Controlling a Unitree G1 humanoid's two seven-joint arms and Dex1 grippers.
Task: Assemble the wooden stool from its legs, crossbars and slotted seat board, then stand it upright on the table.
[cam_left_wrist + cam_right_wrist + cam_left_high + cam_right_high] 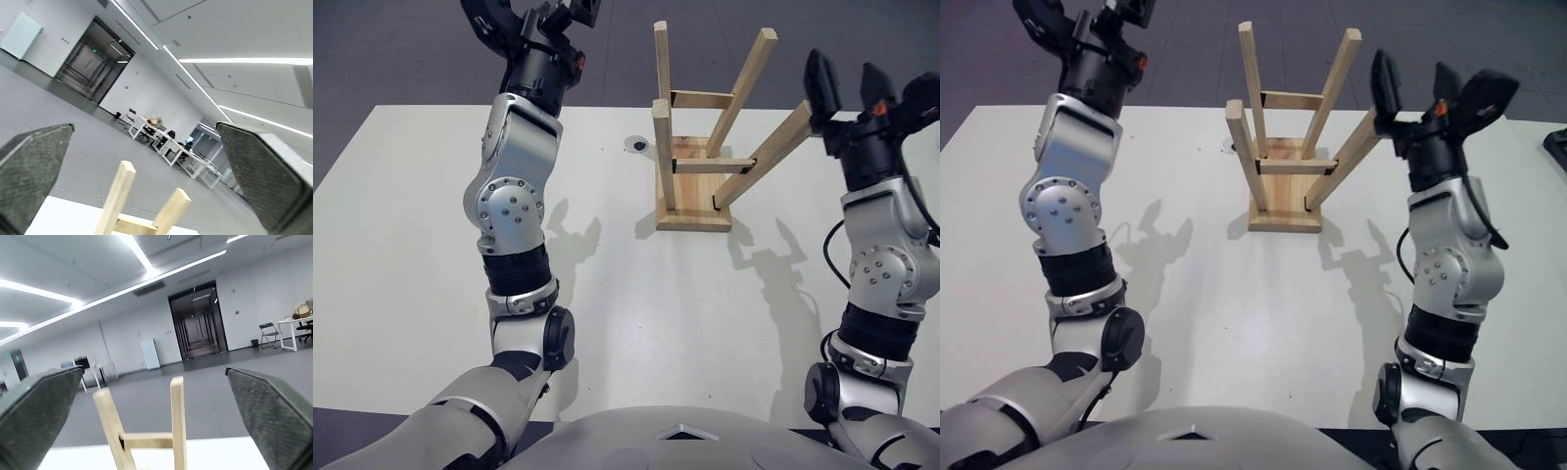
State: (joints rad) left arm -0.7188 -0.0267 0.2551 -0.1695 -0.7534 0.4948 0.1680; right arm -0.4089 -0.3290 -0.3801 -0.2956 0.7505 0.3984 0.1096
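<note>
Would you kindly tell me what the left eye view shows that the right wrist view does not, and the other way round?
Left eye view alone: the stool's seat board lying flat, a small dark round mark near it, and the raised, open left gripper. Right wrist view alone: the room behind, with a dark doorway, ceiling light strips and a folding chair. Both: the white table, the upturned stool's legs pointing up, a crossbar joining them, and the open right gripper.

The stool (705, 163) stands upside down on the table (411, 245); the right tool (850, 76), fingers apart, hangs just beside one leg (766, 155).
</note>
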